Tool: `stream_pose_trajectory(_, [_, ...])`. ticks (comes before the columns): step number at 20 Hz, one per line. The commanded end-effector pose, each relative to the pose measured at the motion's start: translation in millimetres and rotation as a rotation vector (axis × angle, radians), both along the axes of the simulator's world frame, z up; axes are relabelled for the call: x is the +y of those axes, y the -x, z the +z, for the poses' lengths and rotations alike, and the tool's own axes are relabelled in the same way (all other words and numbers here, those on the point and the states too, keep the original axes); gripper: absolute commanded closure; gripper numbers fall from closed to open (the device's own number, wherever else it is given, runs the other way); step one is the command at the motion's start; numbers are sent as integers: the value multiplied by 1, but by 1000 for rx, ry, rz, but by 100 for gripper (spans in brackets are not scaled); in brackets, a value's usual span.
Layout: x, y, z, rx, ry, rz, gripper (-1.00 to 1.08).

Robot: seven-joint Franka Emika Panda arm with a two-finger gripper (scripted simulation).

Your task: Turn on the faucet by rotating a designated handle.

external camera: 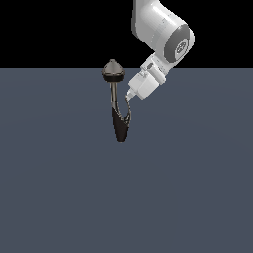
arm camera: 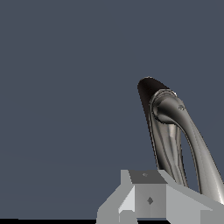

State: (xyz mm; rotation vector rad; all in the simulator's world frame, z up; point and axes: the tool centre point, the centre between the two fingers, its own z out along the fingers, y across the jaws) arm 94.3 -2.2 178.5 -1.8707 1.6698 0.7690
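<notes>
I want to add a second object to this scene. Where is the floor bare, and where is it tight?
The grey floor shows bare on both sides of the faucet and in front of it. It is crowded only on the faucet's exterior-view right side, where the gripper sits near the handle.

A flat, featureless slate-blue floor (external camera: pixel 59 188) fills the lower part of the exterior view under even, shadowless light, meeting a plain black backdrop (external camera: pixel 54 29) along a straight horizon line above.
</notes>
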Motion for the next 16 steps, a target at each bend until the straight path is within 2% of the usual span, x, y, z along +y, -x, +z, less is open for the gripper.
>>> stream_pose_trajectory(1, [0, -1, 0, 1, -1, -2, 108])
stream_pose_trajectory(16, [4, 33, 7, 1, -1, -2, 108])
